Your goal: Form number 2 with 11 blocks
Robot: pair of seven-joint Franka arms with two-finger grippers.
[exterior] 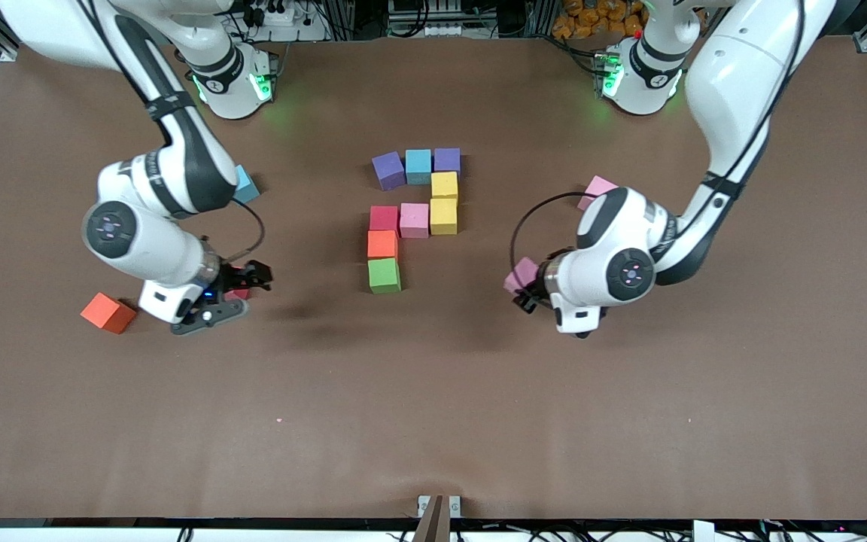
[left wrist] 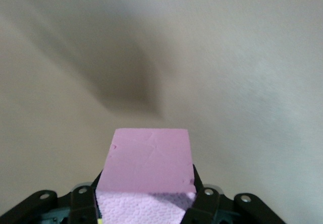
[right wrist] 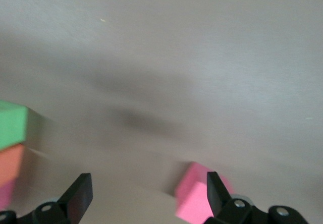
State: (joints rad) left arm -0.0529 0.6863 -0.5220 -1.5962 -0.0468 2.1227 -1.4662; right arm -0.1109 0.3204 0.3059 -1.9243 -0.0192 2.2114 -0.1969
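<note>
Our left gripper [exterior: 521, 295] pinches a pink block [exterior: 521, 274] above bare table, toward the left arm's end. Our right gripper [exterior: 247, 284] hangs spread, holding nothing. The number 2 [exterior: 415, 214] shows 9 cubes, ending at the green block [exterior: 384, 275]. Next, we judge, the pink block goes beside green. No containers here.

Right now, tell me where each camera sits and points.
Front view: high, across the table, facing the bases; shows both arms and the number 2.
Left wrist view: on the left arm's wrist, looking down past the left hand shut on a pink block.
Right wrist view: on the right arm's wrist, looking down past the open right hand.
Shared: the green block, in front and right wrist views.
</note>
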